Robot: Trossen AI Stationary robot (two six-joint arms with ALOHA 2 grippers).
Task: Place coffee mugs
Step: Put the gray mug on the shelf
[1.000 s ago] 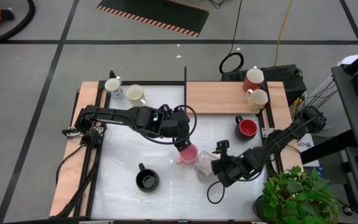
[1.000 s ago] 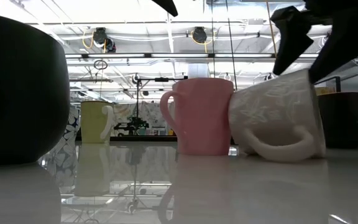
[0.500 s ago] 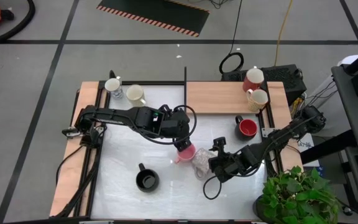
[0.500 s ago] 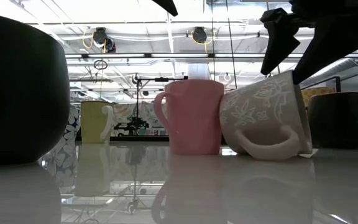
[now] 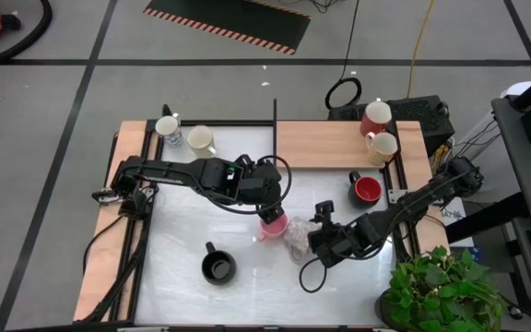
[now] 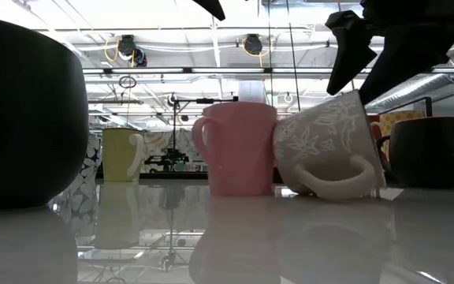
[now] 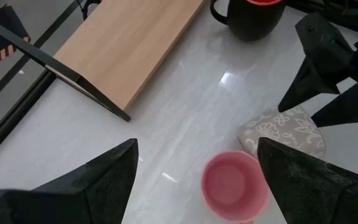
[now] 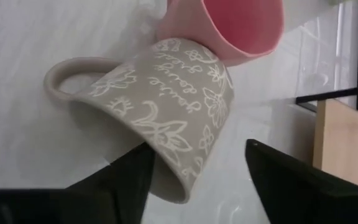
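High view: the white tabletop [image 5: 182, 231] carries the pink mug [image 5: 275, 226] near its centre; this mug is the landmark. The left arm reaches over it, and the left pincer [image 7: 194, 165] hangs directly above the upright mug, jaws fully spread and holding nothing, probably positioned to clear it. The right pincer [image 5: 313, 242] sits just beside the pink mug on the side of the black mug with the red interior [image 5: 367, 190]. Its jaws straddle the grey floral mug [image 6: 325, 146], which is tilted and leaning against the pink mug; whether they clamp it cannot be told. The black mug [image 5: 218, 267] stands well apart.
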